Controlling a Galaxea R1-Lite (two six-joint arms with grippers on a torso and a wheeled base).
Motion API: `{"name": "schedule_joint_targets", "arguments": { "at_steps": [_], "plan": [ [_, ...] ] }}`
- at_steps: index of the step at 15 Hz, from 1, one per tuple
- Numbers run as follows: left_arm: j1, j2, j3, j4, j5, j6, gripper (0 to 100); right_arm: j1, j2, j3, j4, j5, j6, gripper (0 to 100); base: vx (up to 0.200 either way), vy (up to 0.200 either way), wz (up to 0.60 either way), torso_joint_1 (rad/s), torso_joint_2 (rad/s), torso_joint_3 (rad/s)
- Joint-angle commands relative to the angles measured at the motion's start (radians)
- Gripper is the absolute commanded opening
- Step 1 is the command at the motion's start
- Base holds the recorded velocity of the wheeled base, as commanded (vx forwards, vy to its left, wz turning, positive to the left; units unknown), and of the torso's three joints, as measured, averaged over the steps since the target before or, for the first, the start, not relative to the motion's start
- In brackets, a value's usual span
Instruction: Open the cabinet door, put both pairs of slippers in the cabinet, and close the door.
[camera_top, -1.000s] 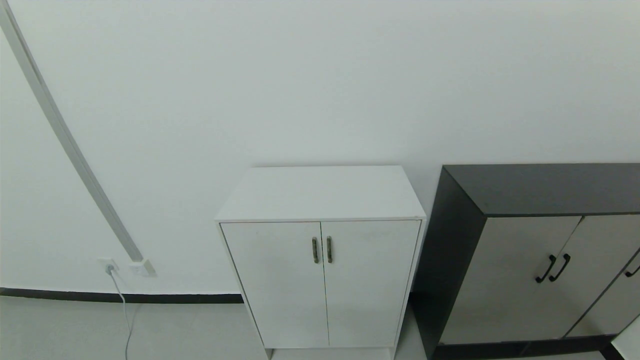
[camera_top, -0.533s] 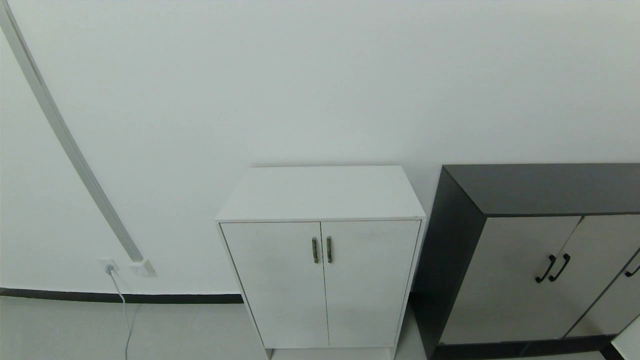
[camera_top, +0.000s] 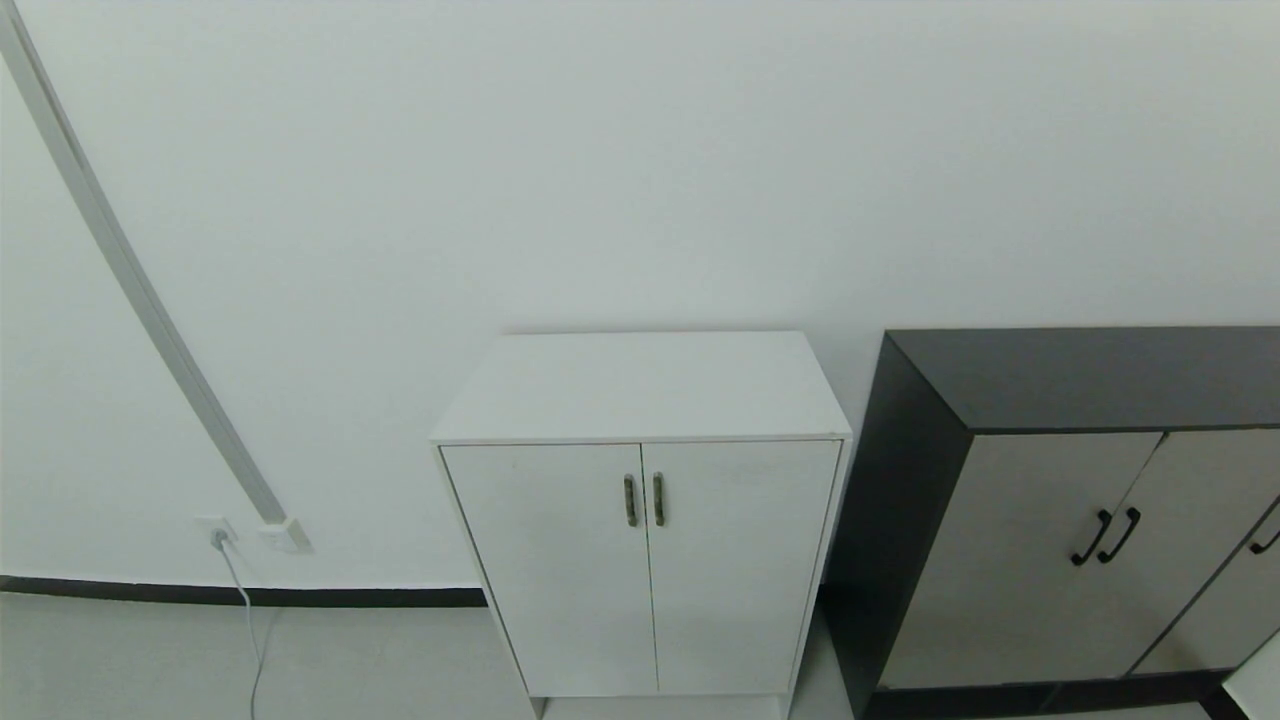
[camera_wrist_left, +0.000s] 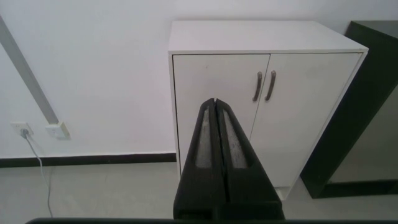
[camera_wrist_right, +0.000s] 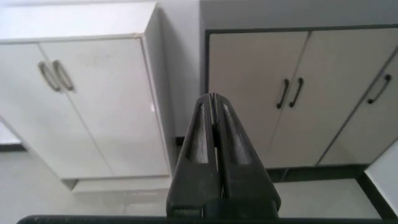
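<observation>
Left claw (camera_wrist_left: 215, 102) is pressed fully closed, holding nothing; right claw (camera_wrist_right: 214, 96) is the same. The white cabinet (camera_top: 640, 395) stands ahead of both, well apart, both plain doors shut; its two grey bar handles (camera_top: 631, 500) run upright at the centre seam, ahead of the left claw and slightly toward the right arm's side. The left arm looks better lined up; the right claw faces the gap beside the dark cabinet (camera_top: 1080, 380).
</observation>
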Motion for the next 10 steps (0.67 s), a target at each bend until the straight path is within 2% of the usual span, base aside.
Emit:
{"name": "schedule_joint_targets", "arguments": {
  "at_steps": [1,3,10],
  "plan": [
    [0.001,0.001,0.0,0.0,-0.001,-0.001,0,-0.002,-0.02,0.001,-0.002,-0.019,0.027,0,0.0,0.0,0.0,0.0,0.0,0.0],
    [0.0,0.001,0.0,0.0,0.001,0.0,0,-0.002,-0.02,0.001,-0.008,-0.067,0.085,0,0.0,0.0,0.0,0.0,0.0,0.0],
    [0.001,0.001,0.0,0.0,-0.001,0.005,0,-0.002,-0.02,0.001,-0.008,-0.065,0.078,0,0.0,0.0,0.0,0.0,0.0,0.0]
  ]
}}
